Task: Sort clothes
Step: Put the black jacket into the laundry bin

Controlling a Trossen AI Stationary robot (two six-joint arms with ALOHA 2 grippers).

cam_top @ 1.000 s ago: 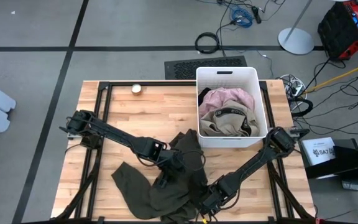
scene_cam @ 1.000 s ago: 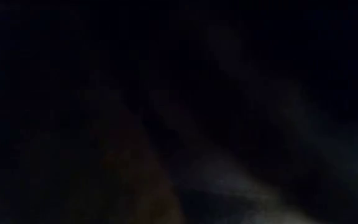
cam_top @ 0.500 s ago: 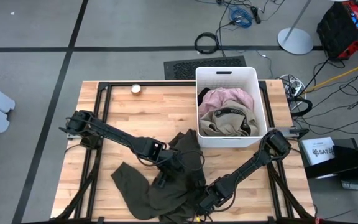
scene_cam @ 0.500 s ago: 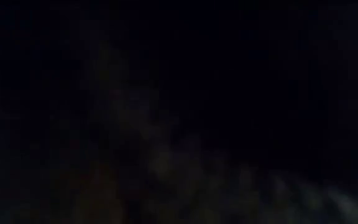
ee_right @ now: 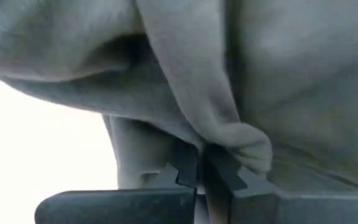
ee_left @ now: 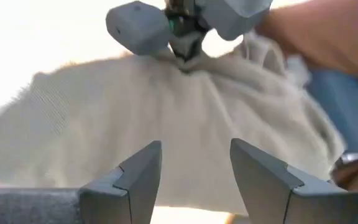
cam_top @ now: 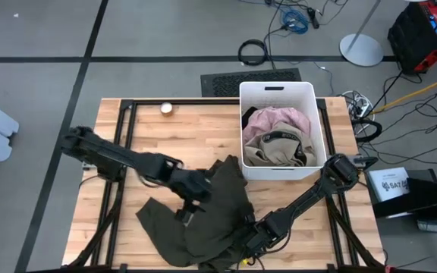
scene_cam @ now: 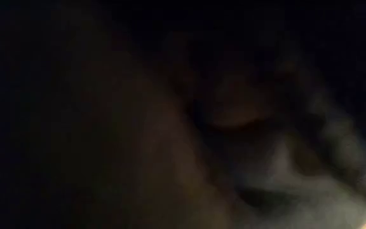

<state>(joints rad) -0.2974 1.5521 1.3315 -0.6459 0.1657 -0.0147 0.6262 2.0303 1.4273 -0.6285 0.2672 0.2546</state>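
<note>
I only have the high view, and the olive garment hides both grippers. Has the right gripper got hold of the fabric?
Observer: Yes. In the right wrist view the right gripper is shut on a fold of the olive garment.
Operator: And the left one?
Observer: The left gripper is open, with nothing between its fingers; the cloth lies just ahead of it.
Operator: Does the left wrist view show the other arm?
Observer: It does: the right gripper pinches a bunched peak of the garment at the far side of the cloth.
Operator: Anything from the low view?
Observer: No, it is almost wholly dark; nothing can be made out there.
</note>
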